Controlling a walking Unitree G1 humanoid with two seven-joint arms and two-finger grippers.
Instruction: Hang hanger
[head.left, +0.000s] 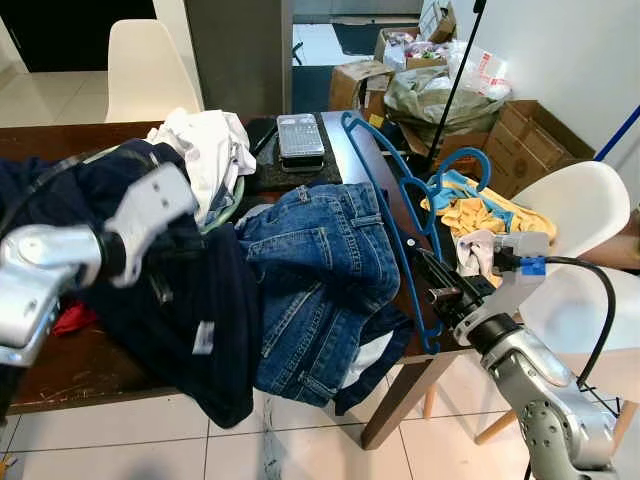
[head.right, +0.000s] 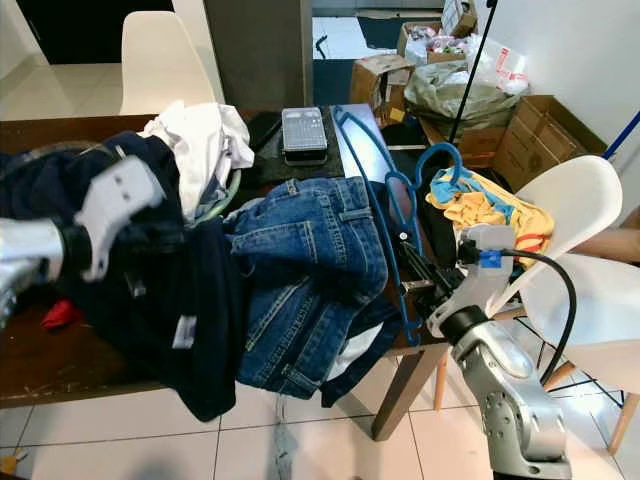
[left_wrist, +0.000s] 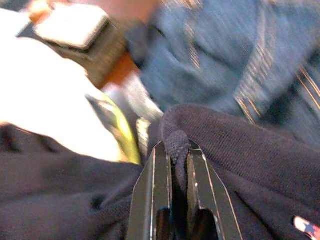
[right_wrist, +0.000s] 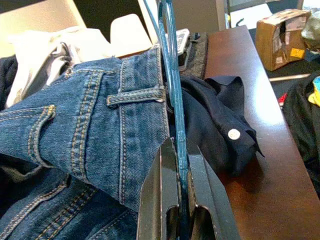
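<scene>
Right gripper (right_wrist: 181, 165): at the worktop's right edge, jaws closed tight on the blue hanger (head.left: 400, 225), its thin bar clamped between the two black fingers (right_wrist: 167, 185).
Blue hanger: held tilted up off the worktop, long bar running away from the gripper over the jeans' edge, hook end near the yellow cloth (head.left: 478, 213).
Left gripper (left_wrist: 176, 165): over the left side of the pile, jaws nearly closed, pinching a fold of the dark navy garment (head.left: 190, 300).
Dark navy garment: lying on the worktop beneath the left arm and hanging past the worktop's front edge.
Jeans (head.left: 310, 270): blue denim, spread in the middle, waistband lying against the hanger bar, one leg drooping over the front edge.
White garment (head.left: 210, 145): bunched behind the navy one.
Worktop (head.left: 60, 375): dark brown wood, a flat grey device (head.left: 300, 137) lying near its far edge.
Surroundings: white chairs (head.left: 575, 205) at right and behind, cardboard boxes (head.left: 530, 140) on the floor beyond.
</scene>
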